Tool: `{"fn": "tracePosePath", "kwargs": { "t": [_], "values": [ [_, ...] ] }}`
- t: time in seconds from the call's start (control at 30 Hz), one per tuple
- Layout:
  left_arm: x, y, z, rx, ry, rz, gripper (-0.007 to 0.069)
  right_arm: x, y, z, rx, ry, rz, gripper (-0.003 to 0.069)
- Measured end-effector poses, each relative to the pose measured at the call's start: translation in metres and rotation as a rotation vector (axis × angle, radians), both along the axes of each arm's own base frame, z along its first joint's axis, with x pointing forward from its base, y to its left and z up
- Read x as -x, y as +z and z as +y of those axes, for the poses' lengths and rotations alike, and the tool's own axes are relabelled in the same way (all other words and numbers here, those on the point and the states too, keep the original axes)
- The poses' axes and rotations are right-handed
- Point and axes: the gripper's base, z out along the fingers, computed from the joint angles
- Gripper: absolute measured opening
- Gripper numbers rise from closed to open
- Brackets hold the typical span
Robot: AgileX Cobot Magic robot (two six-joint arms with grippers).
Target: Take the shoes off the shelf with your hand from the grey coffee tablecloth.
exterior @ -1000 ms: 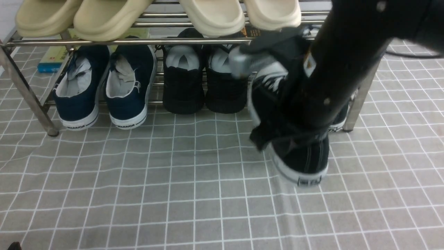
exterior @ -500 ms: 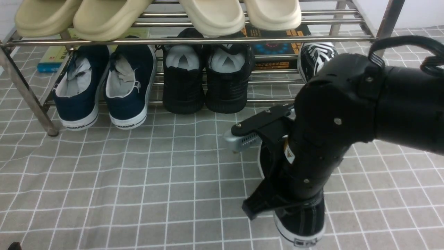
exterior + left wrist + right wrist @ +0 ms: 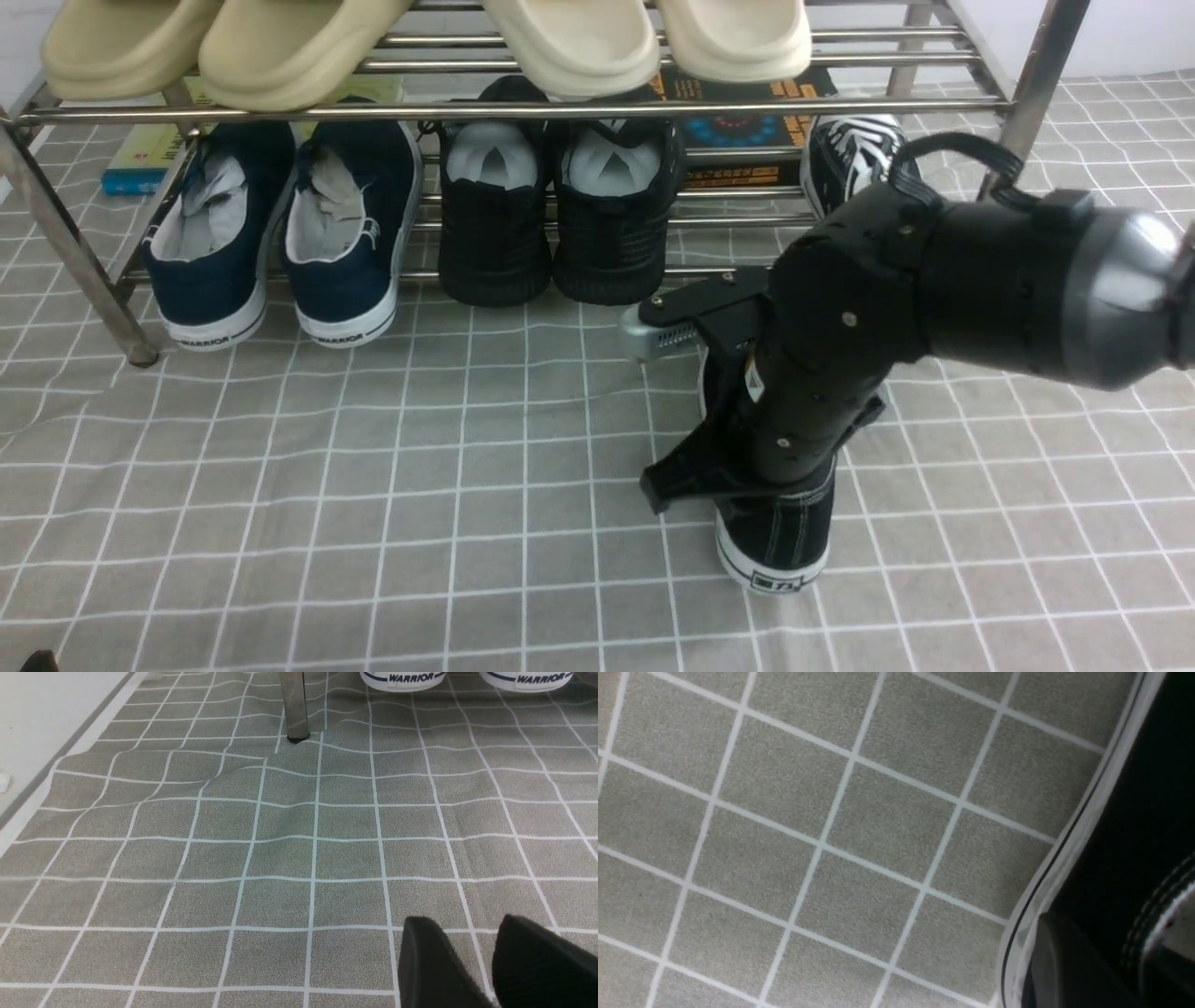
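Observation:
My right gripper is shut on one black canvas sneaker, which stands heel toward me on the grey grid tablecloth in front of the shelf. In the right wrist view one finger lies against the outside of the sneaker's wall, above its white sole; the other sits inside. The second sneaker stays on the lower tier at the right end. My left gripper hovers low over bare cloth with a narrow gap between its fingers, holding nothing.
A navy white-soled pair and an all-black knit pair sit on the lower tier. Beige slippers fill the upper tier. Books lie behind. A shelf leg stands ahead of the left gripper, and the cloth's edge is nearby.
My right arm lowered the sneaker in front of the shelf. It now rests on the cloth.

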Motion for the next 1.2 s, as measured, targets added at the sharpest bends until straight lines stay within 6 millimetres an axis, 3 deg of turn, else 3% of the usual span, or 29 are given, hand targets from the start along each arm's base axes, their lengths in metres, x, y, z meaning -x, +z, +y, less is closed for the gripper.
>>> {"fn": "tracePosePath", "kwargs": {
  "t": [0.07,0.2,0.33,0.37,0.4,0.43,0.5,0.6,0.8,0.93,1.2],
  "values": [
    [0.000,0.000,0.000,0.000,0.000,0.000,0.0240,0.000,0.000,0.001,-0.008,-0.003,0.001,0.0129],
    [0.000,0.000,0.000,0.000,0.000,0.000,0.0240,0.001,0.010,0.001,0.009,0.003,0.030,0.0288],
    [0.000,0.000,0.000,0.000,0.000,0.000,0.0240,0.001,0.049,-0.003,0.050,0.067,-0.003,0.0393],
    [0.000,0.000,0.000,0.000,0.000,0.000,0.0240,0.001,0.052,-0.003,0.048,0.067,-0.005,0.0396],
    [0.000,0.000,0.000,0.000,0.000,0.000,0.0240,-0.003,0.072,-0.008,0.067,0.077,-0.071,0.0414],
    [0.000,0.000,0.000,0.000,0.000,0.000,0.0240,-0.007,0.079,-0.010,0.071,0.074,-0.098,0.0418],
    [0.000,0.000,0.000,0.000,0.000,0.000,0.0240,-0.012,0.086,-0.014,0.075,0.065,-0.129,0.0420],
    [0.000,0.000,0.000,0.000,0.000,0.000,0.0240,-0.036,0.095,-0.034,0.067,0.003,-0.225,0.0421],
    [0.000,0.000,0.000,0.000,0.000,0.000,0.0240,-0.072,0.094,-0.063,0.016,-0.096,-0.335,0.0421],
    [0.000,0.000,0.000,0.000,0.000,0.000,0.0240,-0.097,0.075,-0.081,0.027,-0.155,-0.346,0.0421],
    [0.000,0.000,0.000,0.001,0.000,0.000,0.0240,-0.117,0.041,-0.092,0.065,-0.188,-0.288,0.0378]
  ]
}}
